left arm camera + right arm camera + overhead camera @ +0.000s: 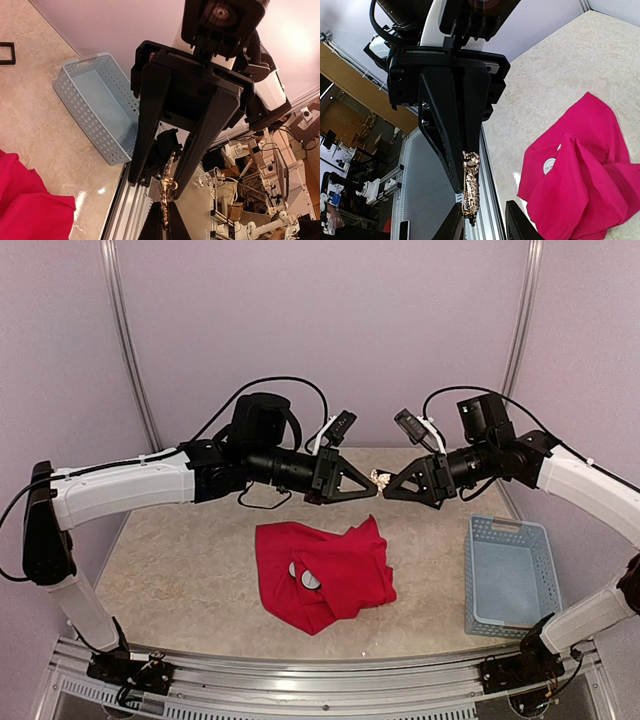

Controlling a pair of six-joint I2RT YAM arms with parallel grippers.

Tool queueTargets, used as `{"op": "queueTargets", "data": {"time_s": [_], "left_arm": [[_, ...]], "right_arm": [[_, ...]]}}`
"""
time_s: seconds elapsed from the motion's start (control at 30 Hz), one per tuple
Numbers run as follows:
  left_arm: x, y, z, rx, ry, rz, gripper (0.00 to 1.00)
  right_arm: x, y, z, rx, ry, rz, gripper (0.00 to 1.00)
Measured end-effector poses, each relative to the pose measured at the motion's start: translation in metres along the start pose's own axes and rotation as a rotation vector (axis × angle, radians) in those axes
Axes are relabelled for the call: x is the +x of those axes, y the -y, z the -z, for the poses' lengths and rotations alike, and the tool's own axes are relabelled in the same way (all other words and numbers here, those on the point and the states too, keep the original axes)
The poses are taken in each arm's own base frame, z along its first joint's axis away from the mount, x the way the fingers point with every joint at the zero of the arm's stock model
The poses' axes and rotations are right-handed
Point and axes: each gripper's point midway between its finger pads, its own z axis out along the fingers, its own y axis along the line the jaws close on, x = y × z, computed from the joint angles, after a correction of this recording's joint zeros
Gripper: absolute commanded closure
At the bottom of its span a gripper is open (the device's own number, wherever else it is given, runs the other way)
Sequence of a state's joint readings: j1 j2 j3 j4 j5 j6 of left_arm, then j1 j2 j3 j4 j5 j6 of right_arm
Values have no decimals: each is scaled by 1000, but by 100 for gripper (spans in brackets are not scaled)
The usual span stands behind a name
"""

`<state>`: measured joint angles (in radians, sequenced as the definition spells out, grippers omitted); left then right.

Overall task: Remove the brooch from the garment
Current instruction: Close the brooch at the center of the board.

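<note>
A small gold brooch [381,479] hangs in mid-air above the table, clear of the garment. My left gripper [372,490] is shut on the brooch [168,182] at its fingertips. My right gripper [388,490] meets it tip to tip from the right. In the right wrist view the right gripper [485,225] stands open, and the brooch [470,187] lies against one of its two fingers with a gap to the other. The red garment [325,575] lies crumpled on the table below and shows in both wrist views [30,210] [585,165].
A pale blue plastic basket [510,575] sits at the table's right edge, also seen in the left wrist view [97,105]. Two small white round discs [308,580] show on the garment's folds. A metal rail [320,680] runs along the near edge.
</note>
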<state>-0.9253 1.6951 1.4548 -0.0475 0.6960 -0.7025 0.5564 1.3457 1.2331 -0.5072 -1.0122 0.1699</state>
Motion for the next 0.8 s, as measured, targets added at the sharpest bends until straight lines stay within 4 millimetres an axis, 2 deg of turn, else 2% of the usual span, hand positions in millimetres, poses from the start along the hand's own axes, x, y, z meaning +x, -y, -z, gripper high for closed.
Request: {"op": "queueTargets", "data": {"time_s": [0.63,0.8], "left_arm": [[1,-1,-5,-1,-21,-17,100],[2,1,-6,3,-23,-27,100]], "right_arm": [[-4,-6,0,-36,10,-22,94],[-3,-10,0,-57,6,-43,96]]}}
